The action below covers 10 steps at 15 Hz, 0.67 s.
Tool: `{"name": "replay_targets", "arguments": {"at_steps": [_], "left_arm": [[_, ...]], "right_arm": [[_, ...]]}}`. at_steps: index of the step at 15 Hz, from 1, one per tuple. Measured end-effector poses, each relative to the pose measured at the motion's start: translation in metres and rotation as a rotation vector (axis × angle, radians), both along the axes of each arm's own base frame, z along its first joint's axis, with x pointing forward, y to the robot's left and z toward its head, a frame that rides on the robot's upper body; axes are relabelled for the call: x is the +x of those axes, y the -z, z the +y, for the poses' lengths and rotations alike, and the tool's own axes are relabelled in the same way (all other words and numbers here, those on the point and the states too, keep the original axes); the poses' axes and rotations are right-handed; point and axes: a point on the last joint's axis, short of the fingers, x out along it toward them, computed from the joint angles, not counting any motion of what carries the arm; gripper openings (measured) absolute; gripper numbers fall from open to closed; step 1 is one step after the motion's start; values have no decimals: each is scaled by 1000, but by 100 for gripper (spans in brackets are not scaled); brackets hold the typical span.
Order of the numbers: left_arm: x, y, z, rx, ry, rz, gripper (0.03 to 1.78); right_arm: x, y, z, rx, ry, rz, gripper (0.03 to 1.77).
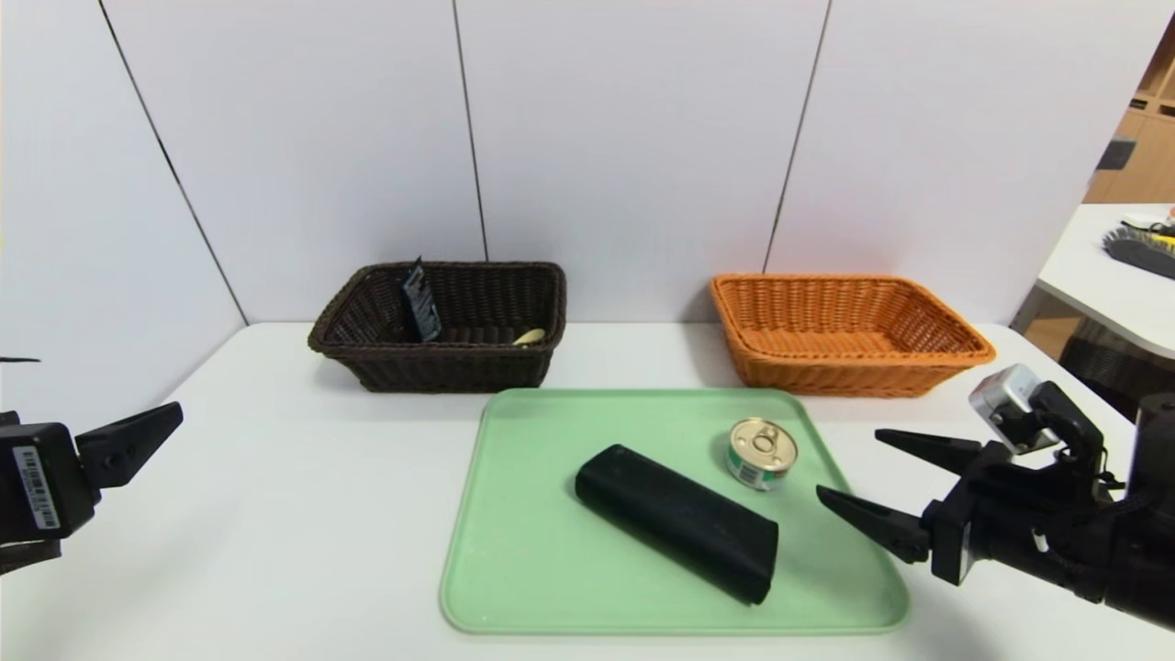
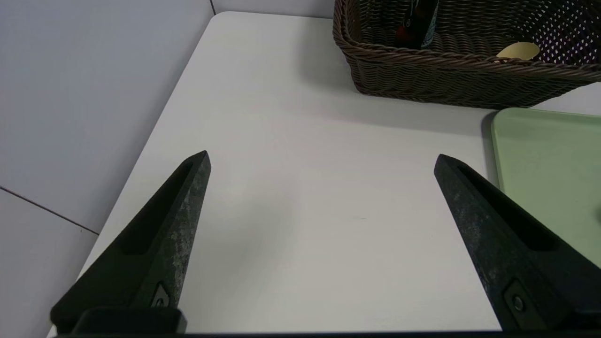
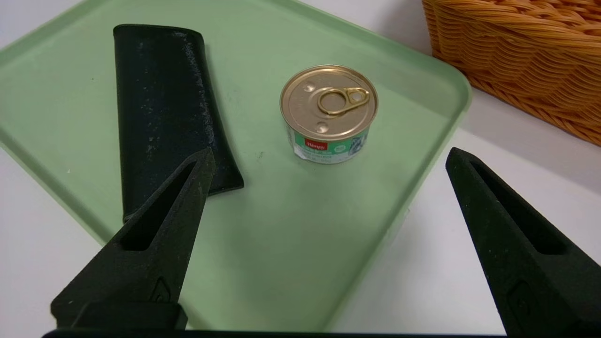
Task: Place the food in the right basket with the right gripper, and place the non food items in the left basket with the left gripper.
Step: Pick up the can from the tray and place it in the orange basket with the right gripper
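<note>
And here is my right end effector (image 1: pixel 848 463), fingers spread wide with nothing between them, reaching in over the right edge of the green tray (image 1: pixel 542 551)! Just ahead stands the tin can (image 3: pixel 328 103), upright on the tray, gold pull-ring lid on top, green-and-white label below. On that label, a red patch with a short white word, too small for me to read surely; a barcode-like block sits beside it. Next to the can, apart from it, lies the black oblong case (image 1: pixel 679 523), slanting across the tray, no lettering visible. Behind the tray's right corner, on the table (image 1: pixel 275 514), waits the orange basket (image 1: pixel 844 361). Over to the dark basket (image 1: pixel 450 367): the dark tube (image 1: pixel 422 306) leans inside, its pale print illegible, and the spoon (image 1: pixel 530 337) shows only its yellow bowl, the rest hidden by the rim! Out left, my left end effector (image 2: pixel 323 153) hangs above the table, spread wide and empty, a barcode sticker on its housing, its body cut off in the head view.
</note>
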Motion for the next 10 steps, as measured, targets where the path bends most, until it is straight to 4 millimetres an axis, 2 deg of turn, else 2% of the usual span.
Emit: {"name": "replay_targets", "arguments": {"at_steps": [4, 10], "left_arm": [[-2, -1, 1, -3, 4, -8, 169], [-5, -2, 1, -9, 14, -16, 169]], "right_arm": [[12, 10, 10, -24, -43, -12, 170], [18, 19, 18, -74, -73, -62, 170]]}}
